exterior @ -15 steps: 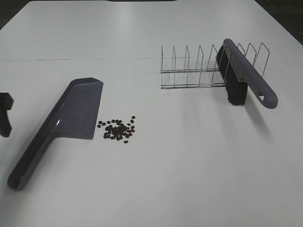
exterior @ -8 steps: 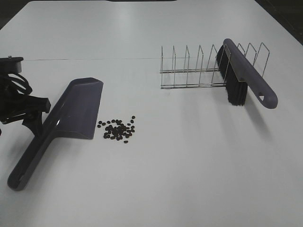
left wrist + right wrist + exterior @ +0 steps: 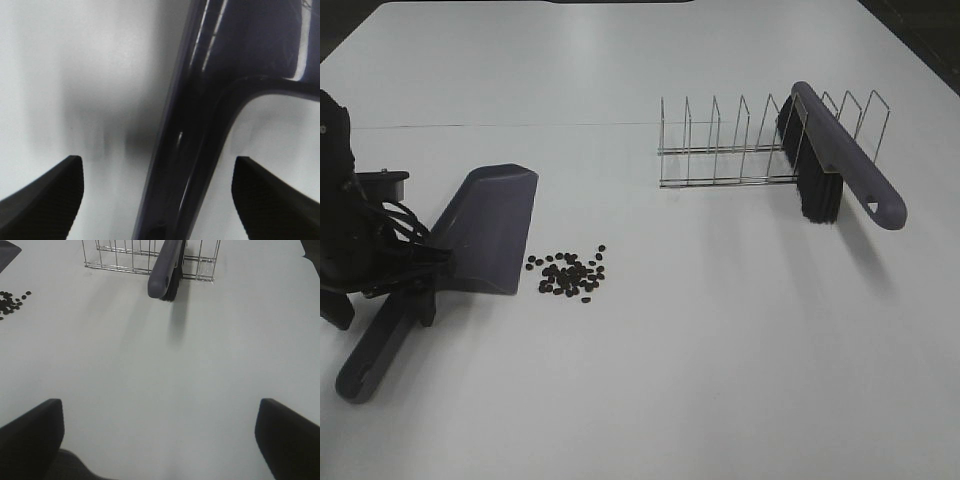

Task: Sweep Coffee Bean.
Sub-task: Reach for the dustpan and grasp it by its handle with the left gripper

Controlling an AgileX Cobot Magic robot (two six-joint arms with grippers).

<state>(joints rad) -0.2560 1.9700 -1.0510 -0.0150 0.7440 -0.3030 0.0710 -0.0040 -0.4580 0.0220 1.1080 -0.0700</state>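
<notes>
My left tool has come in from the left edge of the frame and now straddles the dustpan at its handle. In the left wrist view the jaws stand wide open, one on each side of the handle, gripping nothing and clear of it. The handle's long axis runs from lower left up toward the pan, straight through the gap, so closing here should catch it. The coffee bean cluster lies on the counter just right of the pan's lip. The brush leans in the wire rack at upper right, nearer my right tool, which is open and empty.
</notes>
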